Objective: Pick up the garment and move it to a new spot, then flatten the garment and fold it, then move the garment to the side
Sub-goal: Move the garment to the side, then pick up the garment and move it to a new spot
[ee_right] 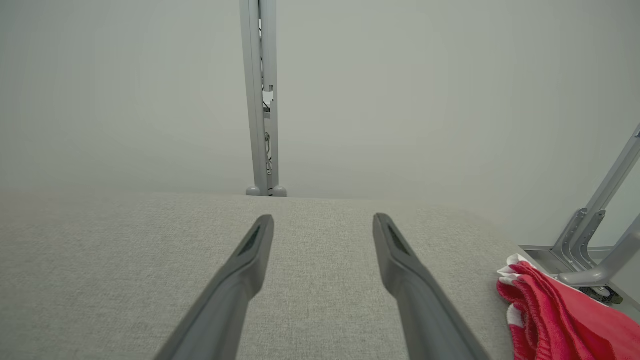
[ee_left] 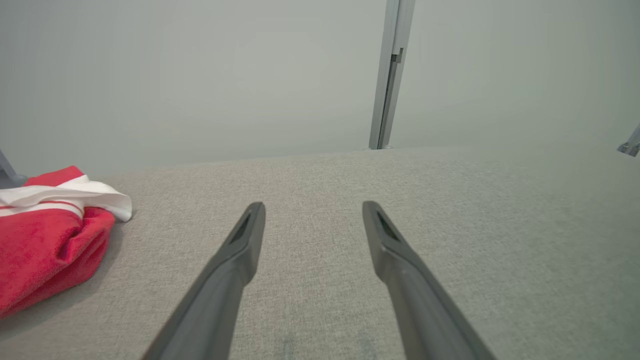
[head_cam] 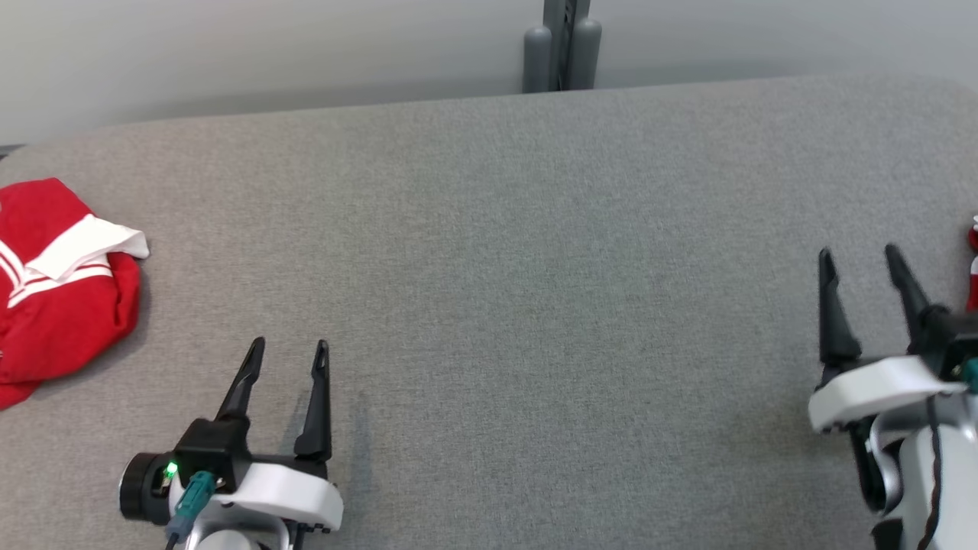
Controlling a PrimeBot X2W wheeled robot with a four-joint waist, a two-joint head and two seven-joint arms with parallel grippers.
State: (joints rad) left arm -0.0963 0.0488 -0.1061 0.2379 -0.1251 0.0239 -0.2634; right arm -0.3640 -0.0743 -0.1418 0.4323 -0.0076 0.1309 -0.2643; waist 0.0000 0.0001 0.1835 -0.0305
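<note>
- Two red garments are recorded on the grey fabric table (head_cam: 535, 267), one at each side.
- Far left: the left garment (head_cam: 61, 283) is bunched in a loose heap. It is red, with a white flap folded over the top and thin white stripes. Part of it is cut off by the edge of the head view.
- In the left wrist view the left garment (ee_left: 45, 240) is seen resting on the table, off to the left of the fingers (ee_left: 240, 250) and apart from them.
- Lower left: the left gripper (head_cam: 290, 344) is held low over the table, to the right of the heap and not touching it. Its jaws are spread wide and released; nothing is gripped, and table cloth is seen between the fingers. A green light (head_cam: 170, 467) is lit on the gripper's dark base.
- Middle, far edge: a grey upright post (head_cam: 561, 46) is seen behind the table, against a pale wall (head_cam: 229, 53).
- Lower right: the right gripper (head_cam: 857, 252) is held over the table near its right end. Its jaws are likewise spread wide and nothing is grasped; in the right wrist view only table cloth is seen between its fingers (ee_right: 400, 260).
- Far right: the right garment (head_cam: 973, 267) is seen as a red and white sliver at the picture edge, just beside the right gripper.
- In the right wrist view the right garment (ee_right: 560, 320) is seen lying folded in layers at the table's right end, apart from the fingers. It is red with white trim, and a metal frame strut (ee_right: 595, 240) is seen behind it.
</note>
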